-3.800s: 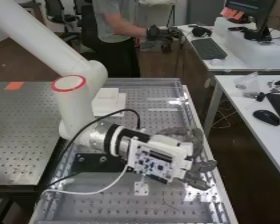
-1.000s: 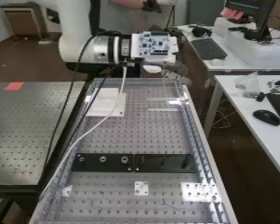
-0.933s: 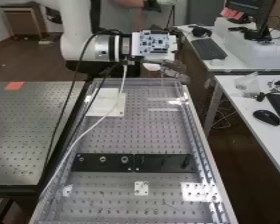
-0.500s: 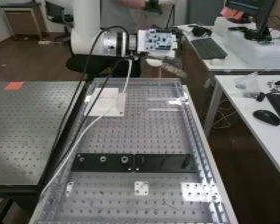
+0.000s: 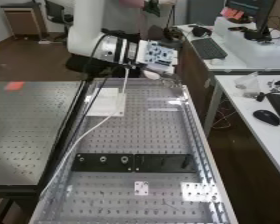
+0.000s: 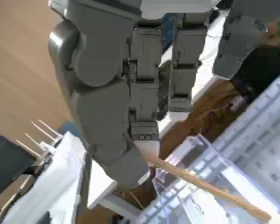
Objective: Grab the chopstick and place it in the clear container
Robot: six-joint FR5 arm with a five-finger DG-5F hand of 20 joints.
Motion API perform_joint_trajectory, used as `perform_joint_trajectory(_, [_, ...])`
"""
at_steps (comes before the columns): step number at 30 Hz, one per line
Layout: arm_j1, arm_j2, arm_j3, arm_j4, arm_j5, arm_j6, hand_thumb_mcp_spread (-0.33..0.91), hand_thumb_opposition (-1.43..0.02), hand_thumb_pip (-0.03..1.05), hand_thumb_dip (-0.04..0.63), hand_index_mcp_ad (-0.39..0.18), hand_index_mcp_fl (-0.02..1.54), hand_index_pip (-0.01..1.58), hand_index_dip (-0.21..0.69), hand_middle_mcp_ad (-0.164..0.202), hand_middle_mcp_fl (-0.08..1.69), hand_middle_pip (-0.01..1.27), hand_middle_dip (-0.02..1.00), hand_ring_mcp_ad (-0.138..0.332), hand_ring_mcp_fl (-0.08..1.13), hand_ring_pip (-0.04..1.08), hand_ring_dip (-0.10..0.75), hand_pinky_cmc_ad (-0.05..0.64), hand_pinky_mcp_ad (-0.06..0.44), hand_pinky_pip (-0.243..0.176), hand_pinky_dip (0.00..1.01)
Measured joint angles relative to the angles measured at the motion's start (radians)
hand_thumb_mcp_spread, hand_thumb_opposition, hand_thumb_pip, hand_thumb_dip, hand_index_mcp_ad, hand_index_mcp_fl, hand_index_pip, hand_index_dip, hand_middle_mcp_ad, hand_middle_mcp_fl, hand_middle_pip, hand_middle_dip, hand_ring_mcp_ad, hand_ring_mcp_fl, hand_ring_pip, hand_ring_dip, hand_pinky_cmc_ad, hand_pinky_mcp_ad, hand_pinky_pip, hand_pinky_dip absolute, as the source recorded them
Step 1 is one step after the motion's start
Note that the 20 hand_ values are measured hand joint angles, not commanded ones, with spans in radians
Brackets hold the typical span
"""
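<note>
Hand: in the high view, with twelve o'clock at its top edge, the hand is between twelve and one, by the bench's far end; in the wrist view its grasp is narrow, thumb and fingertip pinching the chopstick.
Chopstick: the pale wooden chopstick is held near one end, its long free length slanting away from the fingertips and crossing in front of the clear container; whether it touches the container, I cannot tell.
Clear container: the see-through walls of the clear container stand close beyond the pinch in the wrist view, next to a perforated surface.
Arm: the white arm comes in from eleven o'clock in the high view, its wrist angled towards one.
Circuit board: the blue-and-white circuit board sits on the hand's back.
Bench: the perforated bench runs from six towards twelve o'clock; the black plates cross it at six, and a small white plate lies on their six-o'clock side.
White block: from the bench's middle, the white block lies at eleven.
Cable: the white cable curves from the wrist towards seven o'clock.
Orange patch: at ten, the orange patch lies on the neighbouring table.
Mouse: at three, the black mouse rests on a white desk.
</note>
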Motion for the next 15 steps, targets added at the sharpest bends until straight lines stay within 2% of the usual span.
perform_joint_trajectory(15, [-0.007, -0.084, 0.121, -0.164, -0.005, 0.074, 0.85, -1.08, 0.38, 0.332, -0.110, 1.20, 0.52, 0.480, -0.120, 1.28, 0.20, 0.81, 0.072, 0.61, 0.12, 0.490, 0.380, 0.316, 0.000, 0.16])
